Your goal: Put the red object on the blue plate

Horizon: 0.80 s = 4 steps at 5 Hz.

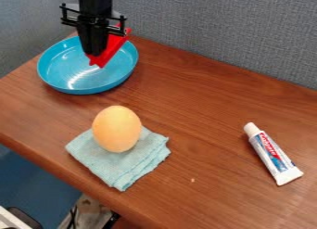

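Observation:
The blue plate [74, 77] is a round glossy cyan dish at the table's back left. My black gripper [95, 53] hangs straight down over the plate's right side, shut on the red object [114, 49], a bright red block that slants up to the right from the fingertips. The block's lower end sits just above the plate's inside; whether it touches is not clear.
An orange egg-shaped ball [117, 129] rests on a teal folded cloth [121, 157] near the front edge. A white toothpaste tube [272, 152] lies at the right. The wooden table [210, 103] ends against a grey wall behind.

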{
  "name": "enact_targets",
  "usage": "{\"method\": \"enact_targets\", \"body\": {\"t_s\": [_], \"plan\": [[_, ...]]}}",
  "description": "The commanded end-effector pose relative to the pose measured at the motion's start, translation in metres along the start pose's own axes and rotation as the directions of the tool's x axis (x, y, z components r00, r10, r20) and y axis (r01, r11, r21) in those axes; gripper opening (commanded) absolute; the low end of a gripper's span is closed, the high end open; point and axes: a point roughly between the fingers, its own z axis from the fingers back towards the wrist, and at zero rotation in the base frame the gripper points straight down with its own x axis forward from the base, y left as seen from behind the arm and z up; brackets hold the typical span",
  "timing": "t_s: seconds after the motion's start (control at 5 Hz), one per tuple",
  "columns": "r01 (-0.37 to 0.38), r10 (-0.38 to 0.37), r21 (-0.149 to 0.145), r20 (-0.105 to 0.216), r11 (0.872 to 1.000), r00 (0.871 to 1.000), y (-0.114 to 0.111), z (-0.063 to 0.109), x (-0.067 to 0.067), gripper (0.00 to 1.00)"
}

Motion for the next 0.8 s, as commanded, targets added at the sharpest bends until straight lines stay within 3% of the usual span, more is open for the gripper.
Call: {"method": "enact_targets", "body": {"t_s": [0.0,0.2,0.4,0.6], "plan": [[-0.025,0.024,0.021,0.056,0.999,0.998,0.0092,0.0181,-0.0026,1.0],[-0.026,0.024,0.022,0.053,0.999,0.998,0.0093,0.016,-0.003,0.0],[-0.026,0.025,0.024,0.048,0.999,0.999,0.0103,0.0122,-0.0027,1.0],[-0.026,0.025,0.026,0.044,0.999,0.999,0.011,0.0091,-0.0028,1.0]]}}
